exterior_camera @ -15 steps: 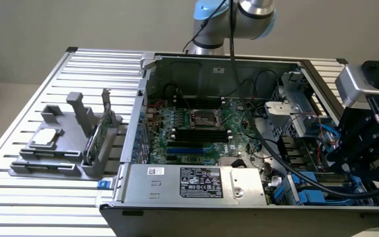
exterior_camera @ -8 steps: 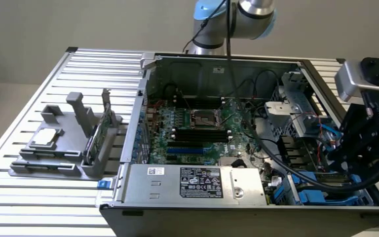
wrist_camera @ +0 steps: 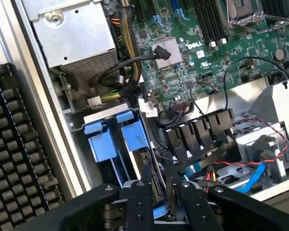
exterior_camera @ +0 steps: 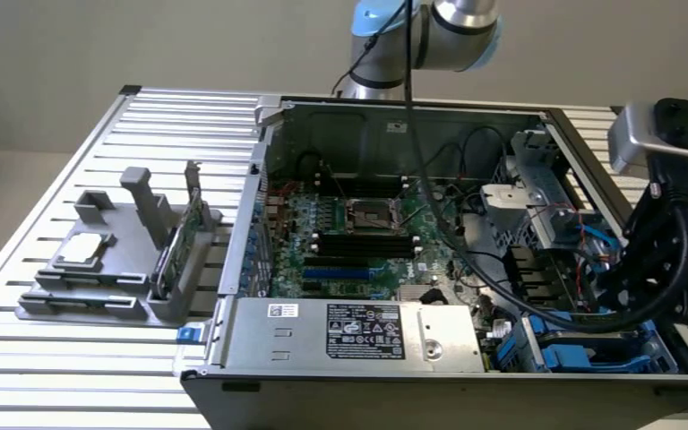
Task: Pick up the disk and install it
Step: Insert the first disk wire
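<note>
Gripper [wrist_camera: 160, 177] is down inside the open computer case [exterior_camera: 261, 179], at the drive bay in the corner on the exterior view's right. Fingers [wrist_camera: 145, 185] look clamped on the thin edge of the disk [wrist_camera: 156, 193], which stands on edge in the bay just beside the blue caddy tabs [wrist_camera: 103, 144]. Motherboard [wrist_camera: 207, 53] and power supply [wrist_camera: 72, 33] are nearby. The case sits on a slatted tabletop [exterior_camera: 81, 376].
</note>
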Controlling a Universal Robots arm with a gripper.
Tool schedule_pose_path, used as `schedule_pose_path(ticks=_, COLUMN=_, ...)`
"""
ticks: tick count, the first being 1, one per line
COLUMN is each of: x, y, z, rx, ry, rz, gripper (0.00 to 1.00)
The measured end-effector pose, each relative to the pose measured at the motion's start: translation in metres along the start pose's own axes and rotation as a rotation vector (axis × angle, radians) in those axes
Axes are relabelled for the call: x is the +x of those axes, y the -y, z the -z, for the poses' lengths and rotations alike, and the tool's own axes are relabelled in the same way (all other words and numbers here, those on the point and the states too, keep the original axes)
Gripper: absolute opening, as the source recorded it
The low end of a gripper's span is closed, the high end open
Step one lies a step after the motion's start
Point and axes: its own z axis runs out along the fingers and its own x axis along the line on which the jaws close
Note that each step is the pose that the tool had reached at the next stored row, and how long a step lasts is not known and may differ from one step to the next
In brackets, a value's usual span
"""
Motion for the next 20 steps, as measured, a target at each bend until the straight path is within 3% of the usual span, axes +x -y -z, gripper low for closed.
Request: schedule_pose_path(ticks=20, x=-0.0008, y=-0.0003, z=0.0069, rx=0.0276, ry=0.02, rz=-0.261, gripper=0.27)
